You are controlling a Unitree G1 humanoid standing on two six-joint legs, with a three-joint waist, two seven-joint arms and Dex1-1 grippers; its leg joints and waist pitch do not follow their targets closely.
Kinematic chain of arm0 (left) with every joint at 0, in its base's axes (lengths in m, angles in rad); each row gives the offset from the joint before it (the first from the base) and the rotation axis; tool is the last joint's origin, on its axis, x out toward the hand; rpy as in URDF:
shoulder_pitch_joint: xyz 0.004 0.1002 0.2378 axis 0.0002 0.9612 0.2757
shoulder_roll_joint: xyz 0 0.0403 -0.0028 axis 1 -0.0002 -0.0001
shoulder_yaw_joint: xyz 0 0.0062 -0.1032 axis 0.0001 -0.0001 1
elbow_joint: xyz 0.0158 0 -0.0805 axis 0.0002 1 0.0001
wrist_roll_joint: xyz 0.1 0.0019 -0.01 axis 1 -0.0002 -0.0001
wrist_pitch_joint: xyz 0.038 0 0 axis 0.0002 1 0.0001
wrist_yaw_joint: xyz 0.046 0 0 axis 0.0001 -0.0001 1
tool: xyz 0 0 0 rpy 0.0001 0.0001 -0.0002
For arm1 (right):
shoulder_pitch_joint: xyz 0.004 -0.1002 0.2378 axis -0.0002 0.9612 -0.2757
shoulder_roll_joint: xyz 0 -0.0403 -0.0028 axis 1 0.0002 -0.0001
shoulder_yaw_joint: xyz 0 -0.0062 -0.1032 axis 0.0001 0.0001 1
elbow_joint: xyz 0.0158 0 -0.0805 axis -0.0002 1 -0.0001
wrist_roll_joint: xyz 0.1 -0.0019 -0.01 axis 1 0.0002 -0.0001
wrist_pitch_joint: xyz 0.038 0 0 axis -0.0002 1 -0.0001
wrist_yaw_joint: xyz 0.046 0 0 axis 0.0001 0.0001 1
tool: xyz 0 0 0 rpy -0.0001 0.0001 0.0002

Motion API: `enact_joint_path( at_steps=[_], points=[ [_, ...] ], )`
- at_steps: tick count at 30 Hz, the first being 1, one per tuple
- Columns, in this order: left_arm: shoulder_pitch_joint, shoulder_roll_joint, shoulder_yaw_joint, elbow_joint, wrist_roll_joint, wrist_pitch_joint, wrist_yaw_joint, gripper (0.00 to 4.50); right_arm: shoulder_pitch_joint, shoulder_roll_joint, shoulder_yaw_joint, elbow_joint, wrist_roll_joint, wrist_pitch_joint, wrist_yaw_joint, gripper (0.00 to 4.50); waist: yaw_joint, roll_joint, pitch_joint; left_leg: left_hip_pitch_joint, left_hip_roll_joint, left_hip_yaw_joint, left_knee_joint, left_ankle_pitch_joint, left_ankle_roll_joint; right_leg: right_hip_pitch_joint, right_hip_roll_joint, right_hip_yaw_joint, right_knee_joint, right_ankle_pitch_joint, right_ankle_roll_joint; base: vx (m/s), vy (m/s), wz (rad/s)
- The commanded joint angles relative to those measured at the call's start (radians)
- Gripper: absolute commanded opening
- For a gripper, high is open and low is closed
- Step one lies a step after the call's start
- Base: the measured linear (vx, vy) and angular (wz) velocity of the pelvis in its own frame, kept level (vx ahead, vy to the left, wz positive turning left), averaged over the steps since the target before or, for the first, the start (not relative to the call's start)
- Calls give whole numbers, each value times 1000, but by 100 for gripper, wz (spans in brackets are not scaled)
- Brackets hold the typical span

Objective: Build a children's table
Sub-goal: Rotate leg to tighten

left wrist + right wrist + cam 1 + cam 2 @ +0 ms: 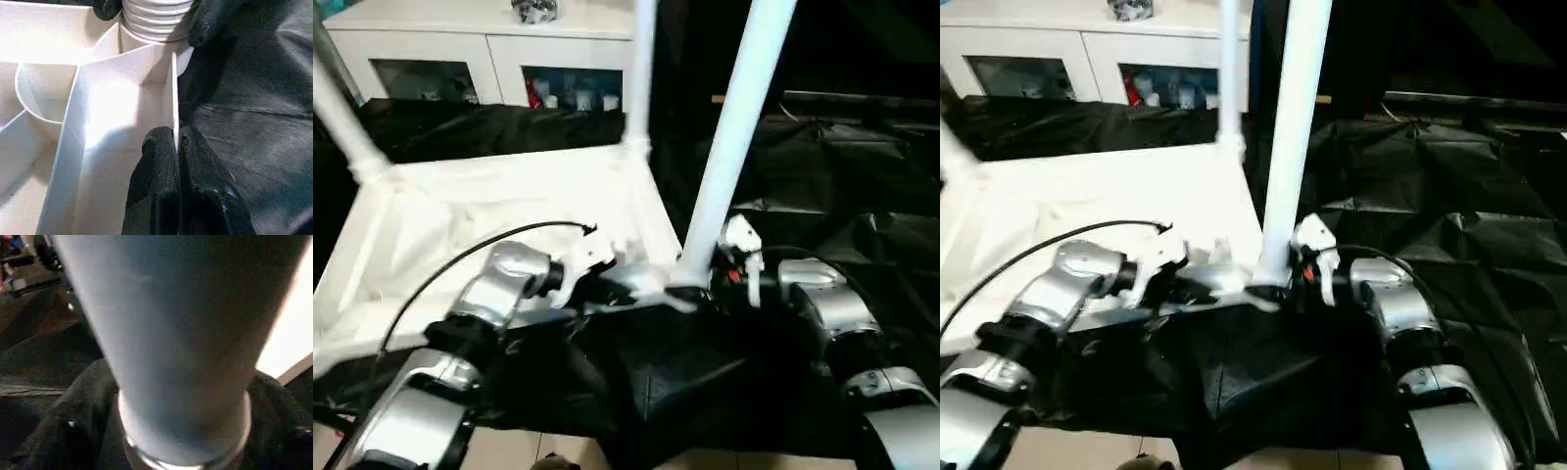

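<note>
Legs [736, 137] upright in top's [460, 225] corner sockets [146, 44], cabinet [489, 49] behind

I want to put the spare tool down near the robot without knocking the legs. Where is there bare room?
Free: the black sheet right of the near leg, and the sheet in front of the tabletop, between the two forearms. Crowded: the near right corner, where the left gripper pinches the rim and the right gripper flanks the leg's base.
</note>
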Motion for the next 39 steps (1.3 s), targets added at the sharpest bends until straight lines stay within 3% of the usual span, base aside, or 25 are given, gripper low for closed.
enact_joint_path(
  at_steps=[1,5,12,13,14,17,20,25,27,30,34,37,39],
  points=[
    [-5,-27,-15,-29,-33,-28,-45,0,16,21,48,-28,-1,14,30,326,-1,-5,-67,16,35,-12,-68,-189,59,42,-47,47,-63,-96,-272,0,0,0],
    [1,-19,-13,-31,-38,-28,-54,0,31,30,54,-56,8,43,42,293,0,-9,-68,16,35,-12,-67,-172,62,43,-48,47,-59,-77,-272,0,0,0],
    [-5,-40,7,-12,-31,-15,23,0,35,60,45,-38,-1,51,-18,281,0,-8,-65,17,35,-12,-69,-195,48,41,-48,48,-64,-118,-263,0,0,0],
    [-28,-74,33,20,-20,-1,126,0,9,93,19,27,-39,31,-189,281,-1,-6,-64,18,35,-13,-70,-198,37,39,-50,49,-65,-131,-260,0,0,0],
    [-40,-90,43,34,-14,3,173,0,-5,110,3,59,-50,27,-275,281,-9,-7,-59,19,32,-15,-76,-230,17,38,-50,49,-72,-185,-250,0,0,0],
    [-70,-135,59,68,5,20,296,0,-40,159,-43,134,-61,45,-486,279,-19,-7,-57,27,31,-18,-79,-280,-19,33,-54,52,-86,-301,-217,0,0,0],
    [-99,-187,77,92,9,59,402,0,-63,209,-81,182,-47,84,-631,279,-21,-8,-59,24,30,-19,-79,-269,-15,35,-50,53,-84,-279,-207,0,0,0],
    [-126,-253,81,109,29,72,524,0,-100,282,-115,258,-39,91,-783,278,-21,-5,-66,19,26,-16,-73,-203,9,38,-46,51,-73,-145,-227,0,0,0],
    [-126,-267,80,107,32,72,531,0,-108,297,-111,276,-47,72,-789,278,-20,-5,-67,18,25,-15,-72,-196,16,40,-46,50,-72,-129,-233,0,0,0],
    [-118,-271,66,96,34,65,513,0,-112,309,-109,283,-45,49,-764,348,-18,-6,-67,17,25,-14,-71,-195,32,42,-46,50,-73,-123,-231,0,0,0],
    [-91,-242,47,66,25,64,439,0,-117,286,-100,266,-51,22,-702,370,-18,-6,-64,17,27,-15,-74,-224,33,41,-48,50,-77,-166,-226,0,0,0],
    [-73,-210,33,46,17,46,349,0,-104,239,-77,235,-45,-25,-556,383,-18,-7,-67,16,27,-14,-72,-207,38,44,-48,49,-74,-139,-230,0,0,0],
    [-62,-190,24,30,11,42,288,0,-92,204,-55,214,-51,-67,-475,383,-16,-5,-69,12,28,-13,-67,-173,60,47,-46,48,-67,-79,-244,0,0,0]
  ],
)
